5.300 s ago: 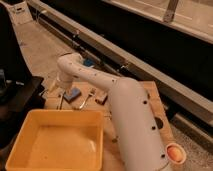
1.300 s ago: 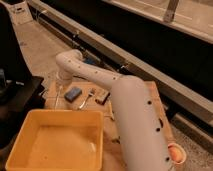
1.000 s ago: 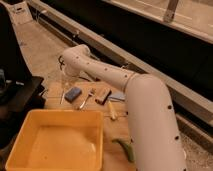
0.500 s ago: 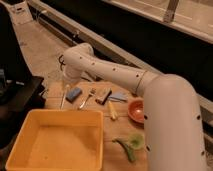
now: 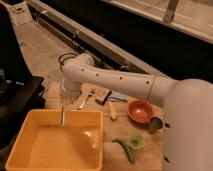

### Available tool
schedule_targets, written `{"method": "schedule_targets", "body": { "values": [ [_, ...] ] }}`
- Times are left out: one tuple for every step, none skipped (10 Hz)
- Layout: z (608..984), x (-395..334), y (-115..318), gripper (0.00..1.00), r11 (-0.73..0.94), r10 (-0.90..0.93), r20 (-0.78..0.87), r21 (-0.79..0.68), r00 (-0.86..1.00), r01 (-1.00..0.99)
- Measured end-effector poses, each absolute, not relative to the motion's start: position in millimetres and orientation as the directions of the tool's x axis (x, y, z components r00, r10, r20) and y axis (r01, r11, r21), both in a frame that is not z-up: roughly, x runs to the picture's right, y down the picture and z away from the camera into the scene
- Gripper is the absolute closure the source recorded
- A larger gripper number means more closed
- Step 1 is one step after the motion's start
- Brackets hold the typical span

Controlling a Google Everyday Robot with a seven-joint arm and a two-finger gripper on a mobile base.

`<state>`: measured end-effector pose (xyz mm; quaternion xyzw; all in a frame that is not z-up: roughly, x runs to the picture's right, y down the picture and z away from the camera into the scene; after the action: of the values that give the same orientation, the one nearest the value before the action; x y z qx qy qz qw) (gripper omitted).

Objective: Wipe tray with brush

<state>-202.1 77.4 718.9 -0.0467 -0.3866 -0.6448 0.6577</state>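
Observation:
The large yellow-orange tray (image 5: 35, 150) sits at the lower left on the wooden table. My white arm reaches in from the right, and its wrist (image 5: 75, 82) hangs over the tray's far edge. The gripper (image 5: 62, 102) points down below the wrist, mostly hidden by it. The slim grey brush (image 5: 62, 116) hangs upright from the gripper, its lower end inside the tray near the far wall.
On the table behind the tray lie a silver fork (image 5: 86, 99), a short brown block (image 5: 102, 96) and a yellowish item (image 5: 112, 110). To the right stand a small orange bowl (image 5: 140, 110), a metal cup (image 5: 155, 123) and green pieces (image 5: 131, 145).
The arm has swung from over the table items toward the tray and risen. The brush now hangs down into the tray. More of the table's right side shows.

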Motion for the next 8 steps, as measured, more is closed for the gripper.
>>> {"method": "schedule_targets", "body": {
  "values": [
    [714.3,-202.4,89.6,1.00,0.157,-0.807,0.571,0.453,-0.151,0.878],
    [709.4,-201.9,104.6,1.00,0.149,-0.796,0.577,0.481,-0.184,0.864],
    [702.6,-200.4,122.1,1.00,0.138,-0.778,0.584,0.522,-0.234,0.842],
    [697.6,-200.4,131.8,1.00,0.132,-0.767,0.585,0.547,-0.264,0.827],
    [696.1,-201.0,134.0,1.00,0.130,-0.765,0.584,0.554,-0.272,0.822],
    [696.1,-201.2,134.0,1.00,0.130,-0.765,0.584,0.554,-0.272,0.822],
    [696.5,-201.0,134.2,1.00,0.132,-0.764,0.585,0.554,-0.272,0.822],
    [696.6,-200.8,134.1,1.00,0.132,-0.765,0.585,0.553,-0.271,0.822]
  ]
}}
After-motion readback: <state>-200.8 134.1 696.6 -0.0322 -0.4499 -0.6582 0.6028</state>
